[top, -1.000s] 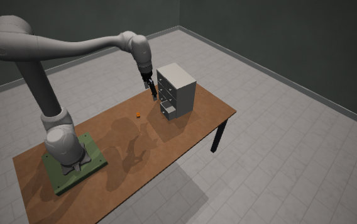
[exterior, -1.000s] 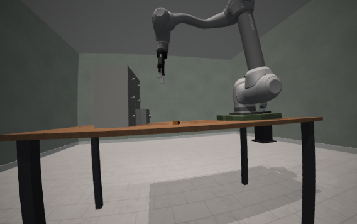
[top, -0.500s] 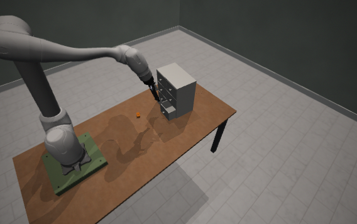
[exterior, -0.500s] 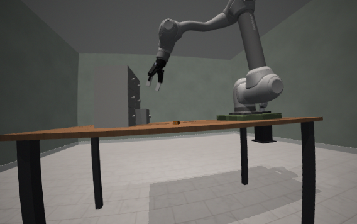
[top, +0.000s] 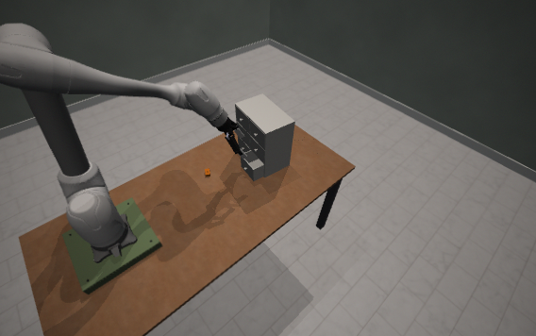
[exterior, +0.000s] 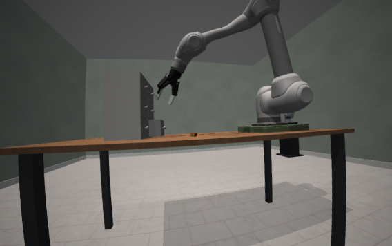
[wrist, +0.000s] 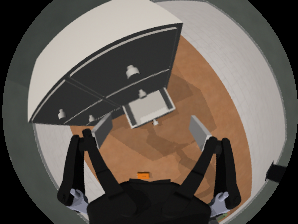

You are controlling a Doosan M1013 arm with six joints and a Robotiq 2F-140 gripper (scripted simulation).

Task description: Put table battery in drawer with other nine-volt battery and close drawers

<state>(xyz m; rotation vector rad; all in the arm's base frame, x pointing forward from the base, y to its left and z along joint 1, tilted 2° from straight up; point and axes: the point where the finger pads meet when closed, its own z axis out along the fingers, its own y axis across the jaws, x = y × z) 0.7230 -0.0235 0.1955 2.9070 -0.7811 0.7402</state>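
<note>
Top view, left to right. Arm base on a green plate [top: 113,245] at the table's [top: 198,245] left end. The arm reaches right and slightly down toward the chest [top: 265,134].

Battery [top: 207,172]: small, orange, lying on the table between base and chest, nearer the chest, well apart from it and from the gripper. Also seen in the exterior view [exterior: 193,134] and at the lower edge of the wrist view [wrist: 143,176], between the finger linkages.

Gripper [top: 236,142]: in the air just in front of the chest's drawer face, at about mid-height. Fingers spread fully wide, nothing between them. Exterior view confirms this: gripper [exterior: 165,97] tilted down toward the chest [exterior: 128,105], both pale fingertips [exterior: 171,99] apart, close to the drawer front but touching nothing that I can make out.

Chest: upright near the table's right end, drawer fronts facing the arm. Bottom drawer [top: 252,167] stands partly pulled out; the upper ones sit flush. In the wrist view the open drawer [wrist: 150,107] shows a pale interior; contents too small to identify.
</note>
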